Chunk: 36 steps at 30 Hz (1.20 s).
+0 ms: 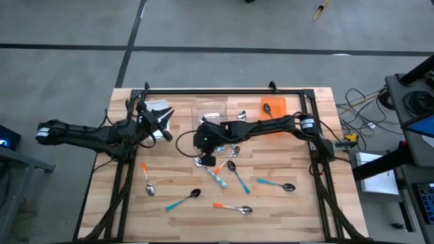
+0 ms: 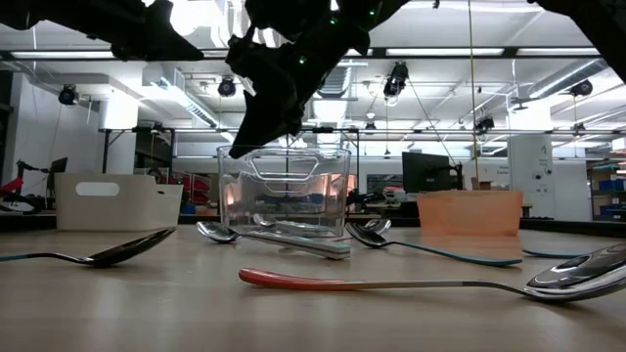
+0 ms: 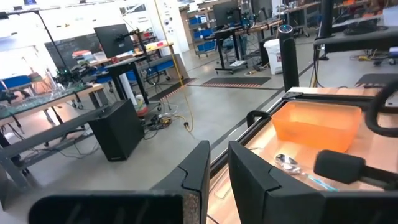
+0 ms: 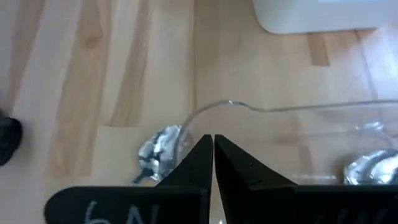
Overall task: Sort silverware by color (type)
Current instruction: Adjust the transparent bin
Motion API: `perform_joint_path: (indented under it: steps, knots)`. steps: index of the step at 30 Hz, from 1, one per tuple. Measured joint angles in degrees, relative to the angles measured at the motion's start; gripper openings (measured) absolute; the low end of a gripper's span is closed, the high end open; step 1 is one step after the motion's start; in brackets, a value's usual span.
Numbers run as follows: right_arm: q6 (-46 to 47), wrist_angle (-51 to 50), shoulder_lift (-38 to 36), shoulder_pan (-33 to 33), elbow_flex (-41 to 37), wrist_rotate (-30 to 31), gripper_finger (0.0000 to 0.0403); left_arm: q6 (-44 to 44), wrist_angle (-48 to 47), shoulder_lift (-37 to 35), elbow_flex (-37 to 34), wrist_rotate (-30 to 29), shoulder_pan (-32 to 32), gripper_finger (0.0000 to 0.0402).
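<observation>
Several spoons lie flat on the wooden table in the high view: an orange-handled spoon (image 1: 146,179), a teal-handled spoon (image 1: 183,200), another orange one (image 1: 234,208), a blue-handled spoon (image 1: 277,184), and a cluster (image 1: 215,169) below my right gripper. My right gripper (image 1: 207,139) (image 4: 213,146) is shut and holds nothing I can see. It hangs above the near corner of the clear bin (image 1: 209,112) (image 2: 284,191). A silver spoon bowl (image 4: 158,149) lies on the table just outside that corner. My left gripper (image 1: 161,120) (image 3: 217,162) hovers near the white bin (image 1: 157,108) with a narrow gap between its fingers.
The white bin, the clear bin and the orange bin (image 1: 273,107) stand in a row along the far side. A dark spoon lies in the orange bin, and a silver spoon bowl (image 4: 373,165) shows through the clear bin's wall. A black frame rail (image 1: 224,90) runs behind them.
</observation>
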Motion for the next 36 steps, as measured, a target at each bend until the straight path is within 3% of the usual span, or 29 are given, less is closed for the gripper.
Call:
perform_joint_path:
  steps: [16, 21, 36]
  knots:
    - [-6.40, 4.62, -0.13, 1.83, -3.07, 0.62, 0.0009, -18.40, -2.64, 0.02, 0.00, 1.44, -0.04, 0.0040]
    - [-7.14, 4.62, -0.13, 2.25, -3.13, 0.54, 0.0009, -19.53, -2.64, 0.02, 0.00, 3.99, -0.04, 0.0040]
    - [-8.57, 4.55, -0.53, 3.61, -4.36, 0.07, 0.0009, -20.90, -2.62, 0.02, 0.00, 4.11, -0.04, 0.0040]
